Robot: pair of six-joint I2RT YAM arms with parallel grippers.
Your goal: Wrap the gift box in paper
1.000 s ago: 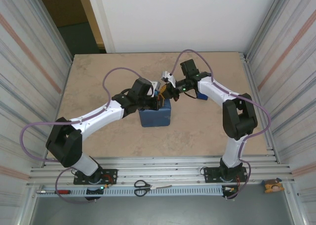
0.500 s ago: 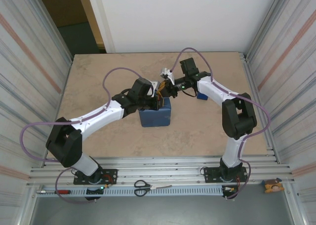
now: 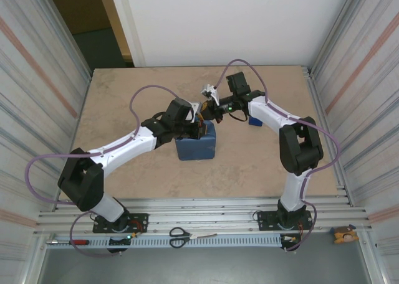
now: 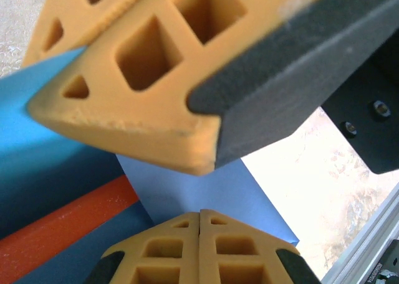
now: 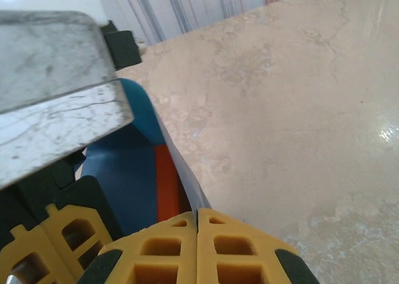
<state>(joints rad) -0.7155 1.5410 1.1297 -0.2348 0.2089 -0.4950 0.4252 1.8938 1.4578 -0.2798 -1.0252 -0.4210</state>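
Top external: arms bent inward, left claw (image 3: 198,127), right claw (image 3: 209,111) at paper (image 3: 196,148).

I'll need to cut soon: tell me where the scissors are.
Top external view: the scissors lie on the metal rail at the near edge, between the arm bases, nearer the left base.

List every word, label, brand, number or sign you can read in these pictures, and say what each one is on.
None: no view holds any readable text.
The paper, the gift box and the scissors show no print.
The blue tape dispenser is too small to tell whether it carries any marking.
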